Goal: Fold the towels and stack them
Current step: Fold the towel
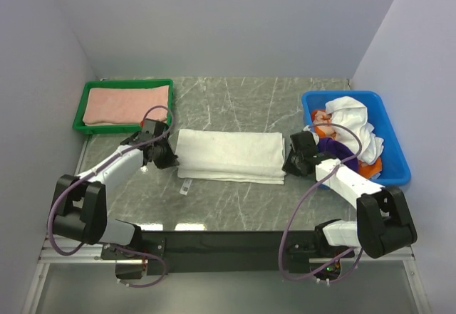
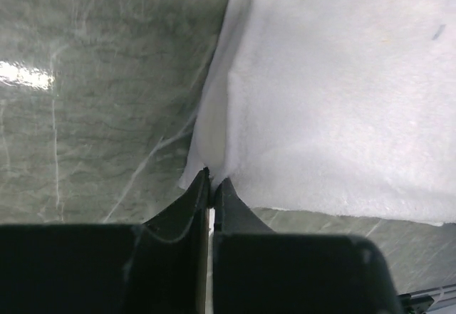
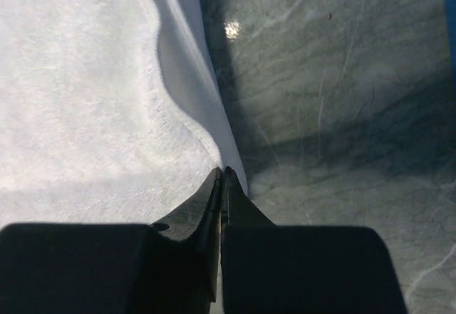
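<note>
A folded white towel (image 1: 229, 155) lies flat in the middle of the table, and it also fills about half of the left wrist view (image 2: 335, 93) and of the right wrist view (image 3: 78, 93). My left gripper (image 1: 166, 159) is at its left end, jaws shut with a pinch of the towel's corner between the tips (image 2: 211, 174). At the towel's right end my right gripper (image 1: 291, 161) is shut, its tips (image 3: 225, 171) pinching the towel's edge between them. A salmon-pink towel (image 1: 127, 105) lies folded in the green tray (image 1: 79, 112).
The blue bin (image 1: 388, 180) at the right holds a crumpled white towel (image 1: 353, 118), a purple one (image 1: 329, 145) and an orange one (image 1: 322, 118). A small white tag (image 1: 185, 186) lies on the marble table (image 1: 235, 207) in front of the towel. Grey walls close in the sides and back.
</note>
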Robot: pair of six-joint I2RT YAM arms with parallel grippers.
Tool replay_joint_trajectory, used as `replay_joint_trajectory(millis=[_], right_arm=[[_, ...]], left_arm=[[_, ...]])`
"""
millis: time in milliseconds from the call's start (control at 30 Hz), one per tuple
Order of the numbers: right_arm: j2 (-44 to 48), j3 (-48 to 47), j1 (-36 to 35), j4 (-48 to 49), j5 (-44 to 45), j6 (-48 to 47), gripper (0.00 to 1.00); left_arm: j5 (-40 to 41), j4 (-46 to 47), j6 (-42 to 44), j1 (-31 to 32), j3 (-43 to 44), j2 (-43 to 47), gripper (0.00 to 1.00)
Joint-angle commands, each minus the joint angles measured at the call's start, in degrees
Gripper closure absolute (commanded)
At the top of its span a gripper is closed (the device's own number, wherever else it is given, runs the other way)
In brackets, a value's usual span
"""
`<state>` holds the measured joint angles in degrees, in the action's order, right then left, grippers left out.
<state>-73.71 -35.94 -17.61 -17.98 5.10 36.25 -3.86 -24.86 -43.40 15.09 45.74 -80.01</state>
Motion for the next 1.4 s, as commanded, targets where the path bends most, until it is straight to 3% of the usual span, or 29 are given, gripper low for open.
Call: replay_joint_trajectory(millis=[0, 200, 367, 567, 767, 867, 900, 933, 1067, 1100, 1233, 1367], right_arm=[[3.48, -4.04, 0.82, -2.14, 2.54, -1.18, 1.00], [10.15, -2.65, 0.82, -5.05, 0.09, -1.27, 1.00], [11.66, 0.69, 0.82, -5.14, -2.11, -0.57, 1.00], [8.07, 5.27, 0.82, -1.98, -3.00, 1.54, 1.00], [2.52, 5.18, 0.82, -0.13, -1.68, 2.51, 1.00], [3.31, 4.57, 0.82, -0.74, -1.15, 1.55, 0.94], [4.62, 4.39, 0.82, -1.61, -0.89, 1.28, 0.89], [5.41, 4.13, 0.82, -2.32, -0.54, 0.93, 0.79], [12.86, 1.41, 0.29, -6.53, -1.23, -1.09, 0.59], [14.28, 0.88, 0.20, -7.15, -1.50, -1.44, 0.58], [19.04, -1.93, -2.25, -7.16, -3.43, -1.62, 0.57], [17.48, -1.50, -2.61, -0.77, -8.60, 0.65, 0.66]], left_arm=[[3.59, -5.36, 3.23, -0.41, 3.92, 4.06, 0.99], [2.19, -8.18, 2.18, -0.33, 2.00, 12.41, 0.99], [-0.53, -5.38, 1.12, -0.24, -5.02, 14.00, 0.99], [-3.09, 1.91, -3.35, 2.75, -14.43, 12.34, 0.99], [-2.56, 4.91, -6.61, 3.54, -18.57, 10.40, 0.99], [-2.65, 3.95, -6.70, 3.63, -18.67, 12.14, 0.91], [-2.30, 3.34, -6.70, 3.72, -18.49, 12.85, 0.79], [-2.03, 1.50, -6.79, 3.98, -18.23, 13.73, 0.73], [-0.28, -4.22, -7.40, 5.12, -15.43, 20.83, 0.40], [0.07, -5.53, -7.49, 5.47, -14.54, 22.07, 0.25], [3.41, -11.25, -7.23, 6.18, -8.31, 26.65, 0.23], [2.98, -8.82, -6.26, 6.88, -0.84, 24.22, 0.33]])
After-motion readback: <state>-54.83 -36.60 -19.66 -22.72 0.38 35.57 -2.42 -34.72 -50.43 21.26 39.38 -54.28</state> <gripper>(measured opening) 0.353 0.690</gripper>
